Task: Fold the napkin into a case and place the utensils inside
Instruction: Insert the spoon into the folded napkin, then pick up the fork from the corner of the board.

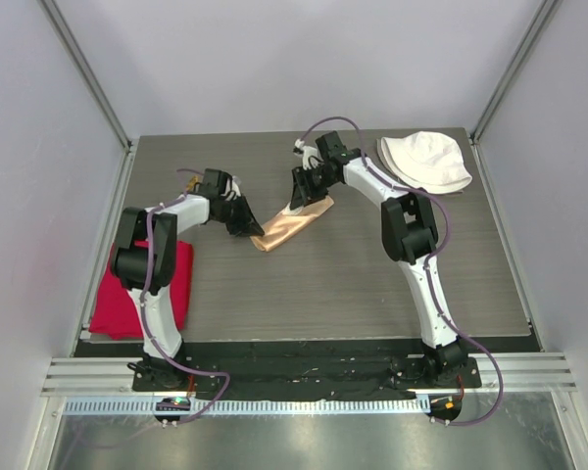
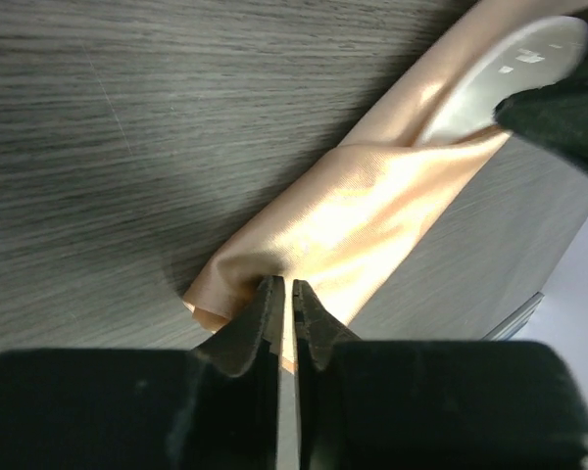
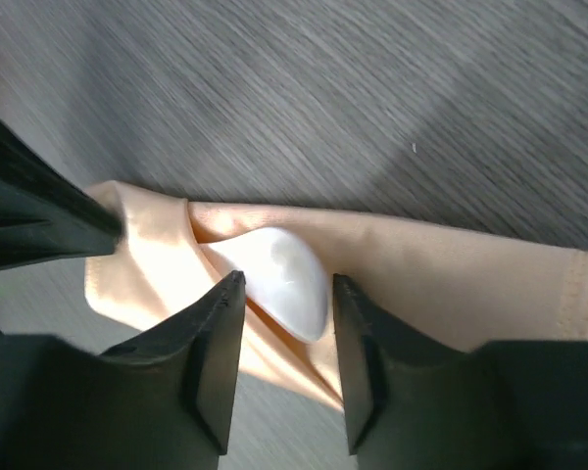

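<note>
The peach napkin [image 1: 292, 225] lies mid-table as a narrow folded case, running diagonally. The white spoon [image 3: 289, 279] rests on it, its bowl poking out from under a fold; it also shows as a white spoon [image 2: 500, 73] at the strip's far end. My right gripper [image 3: 286, 294] is open, its fingers straddling the bowl without touching it. My left gripper [image 2: 286, 292] sits at the other end of the napkin [image 2: 372, 206], jaws parted by a thin slit, tips against the cloth's fold. A thin gold piece [image 1: 189, 178], apparently the fork, lies behind the left arm.
A bright red cloth [image 1: 142, 289] lies at the table's left edge beside the left arm's base. A white folded cloth [image 1: 426, 162] sits in the back right corner. Grey walls enclose the table on three sides.
</note>
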Robot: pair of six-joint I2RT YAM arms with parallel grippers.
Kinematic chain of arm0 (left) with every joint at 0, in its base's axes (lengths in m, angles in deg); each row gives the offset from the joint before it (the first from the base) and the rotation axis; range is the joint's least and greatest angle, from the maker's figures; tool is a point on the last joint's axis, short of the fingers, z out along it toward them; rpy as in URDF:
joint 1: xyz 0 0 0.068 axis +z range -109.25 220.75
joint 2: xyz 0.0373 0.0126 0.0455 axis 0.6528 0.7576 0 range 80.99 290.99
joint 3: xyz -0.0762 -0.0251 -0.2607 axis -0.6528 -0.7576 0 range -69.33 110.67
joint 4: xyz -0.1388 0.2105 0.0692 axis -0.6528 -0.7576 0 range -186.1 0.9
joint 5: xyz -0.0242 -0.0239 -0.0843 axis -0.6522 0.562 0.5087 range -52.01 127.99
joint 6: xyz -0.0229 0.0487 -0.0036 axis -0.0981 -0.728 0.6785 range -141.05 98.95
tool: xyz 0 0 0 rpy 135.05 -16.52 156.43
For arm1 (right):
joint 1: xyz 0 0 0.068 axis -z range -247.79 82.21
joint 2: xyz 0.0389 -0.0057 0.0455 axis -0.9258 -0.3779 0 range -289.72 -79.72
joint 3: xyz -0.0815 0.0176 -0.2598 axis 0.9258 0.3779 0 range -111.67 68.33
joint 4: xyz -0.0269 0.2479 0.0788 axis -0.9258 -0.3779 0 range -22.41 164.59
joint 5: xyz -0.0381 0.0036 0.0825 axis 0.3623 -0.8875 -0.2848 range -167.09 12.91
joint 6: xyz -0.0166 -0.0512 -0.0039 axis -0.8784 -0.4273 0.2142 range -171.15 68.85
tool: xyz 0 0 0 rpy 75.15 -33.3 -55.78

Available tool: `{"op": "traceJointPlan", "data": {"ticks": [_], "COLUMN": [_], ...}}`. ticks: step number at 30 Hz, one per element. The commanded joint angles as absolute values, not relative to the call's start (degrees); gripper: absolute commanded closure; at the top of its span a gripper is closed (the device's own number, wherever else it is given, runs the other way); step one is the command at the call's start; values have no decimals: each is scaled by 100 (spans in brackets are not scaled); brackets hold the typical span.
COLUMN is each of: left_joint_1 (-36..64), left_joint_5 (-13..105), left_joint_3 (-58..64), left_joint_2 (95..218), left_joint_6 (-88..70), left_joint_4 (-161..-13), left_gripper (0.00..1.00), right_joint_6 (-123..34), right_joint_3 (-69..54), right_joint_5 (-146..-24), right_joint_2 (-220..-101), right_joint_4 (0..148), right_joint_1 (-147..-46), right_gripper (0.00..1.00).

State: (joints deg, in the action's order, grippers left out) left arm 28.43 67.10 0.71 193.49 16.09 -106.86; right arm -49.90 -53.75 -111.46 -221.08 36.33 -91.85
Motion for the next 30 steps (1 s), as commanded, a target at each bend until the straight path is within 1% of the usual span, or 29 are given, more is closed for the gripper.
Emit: {"op": "traceJointPlan", "data": {"ticks": [1, 2, 3, 4, 6, 8, 9, 10, 11, 12, 13, 14, 16, 18, 19, 20, 21, 22, 23, 24, 25, 27, 28, 30], "left_joint_1": [2836, 2845, 2853, 2879, 3002, 3212, 3309, 3519, 3634, 3714, 3819, 3838, 3925, 4004, 4048, 4049, 4223, 4303, 4364, 4452, 4584, 4681, 4751, 4787], "left_joint_5": [6533, 6507, 6506, 6480, 6436, 6166, 6007, 5814, 5481, 5321, 5120, 4517, 4030, 3940, 4192, 4447, 4650, 4460, 4267, 4265, 4283, 4309, 4396, 4292], "left_joint_3": [274, 300, 379, 414, 467, 537, 564, 686, 791, 958, 1160, 1623, 1977, 2775, 3101, 3861, 4304, 4769, 5226, 5692, 5888, 6423, 6426, 6487], "left_joint_2": [18778, 18595, 18506, 18418, 18145, 17996, 17943, 17951, 17986, 18186, 18293, 18416, 18783, 19127, 19616, 19865, 20206, 20793, 21077, 21271, 21621, 21879, 21958, 22169], "left_joint_6": [1577, 1568, 1560, 1586, 1630, 1674, 1665, 1656, 1561, 1481, 1350, 1079, 683, -37, -353, -818, -1440, -1603, -1665, -1814, -1824, -1868, -1912, -1991], "left_joint_4": [-10852, -10940, -10976, -11019, -11081, -11160, -11326, -11449, -11581, -12017, -12283, -12529, -12784, -13031, -13372, -13619, -13969, -14330, -14777, -14782, -14799, -14939, -14861, -14782], "left_gripper": [79, 76, 73, 68, 65, 64, 64, 57, 56, 52, 44, 43, 43, 45, 45, 45, 45, 47, 47, 46, 47, 46, 46, 45], "right_joint_6": [-4659, -4597, -4536, -4483, -4421, -4395, -4386, -4299, -4254, -4254, -4132, -4044, -3894, -3710, -3648, -3508, -3463, -3376, -3279, -3174, -3086, -2928, -2936, -2927], "right_joint_3": [-5182, -5104, -5077, -5050, -5059, -5076, -5103, -5111, -5016, -4954, -4901, -4796, -4446, -4050, -3465, -3129, -2795, -2121, -1827, -1520, -899, -316, 96, 468], "right_joint_5": [-10953, -10848, -10829, -10759, -10479, -10233, -9901, -9628, -9494, -9510, -9528, -9519, -9511, -9615, -9755, -9826, -9897, -9993, -10151, -10265, -10336, -10608, -10679, -10794], "right_joint_2": [-21780, -21710, -21639, -21491, -21332, -21068, -20980, -20753, -20620, -20506, -20392, -20208, -19961, -19513, -19338, -19110, -18724, -18503, -18318, -17933, -17747, -17387, -17124, -16823], "right_joint_4": [3960, 3996, 4022, 4083, 4066, 3979, 3900, 3760, 3750, 3776, 3811, 3820, 3907, 4057, 4406, 4635, 5081, 5295, 5462, 5812, 5989, 6463, 6492, 6562], "right_joint_1": [-9126, -9091, -9039, -9003, -8951, -8915, -8889, -8863, -8836, -8836, -8845, -8845, -8845, -8845, -8854, -8906, -8950, -9011, -9142, -9239, -9327, -9564, -9609, -9645], "right_gripper": [47, 43, 37, 34, 27, 23, 21, 20, 18, 14, 11, 0, 0, 0, 0, 0, 0, 0, 0, 0, 0, 0, 0, 0]}}
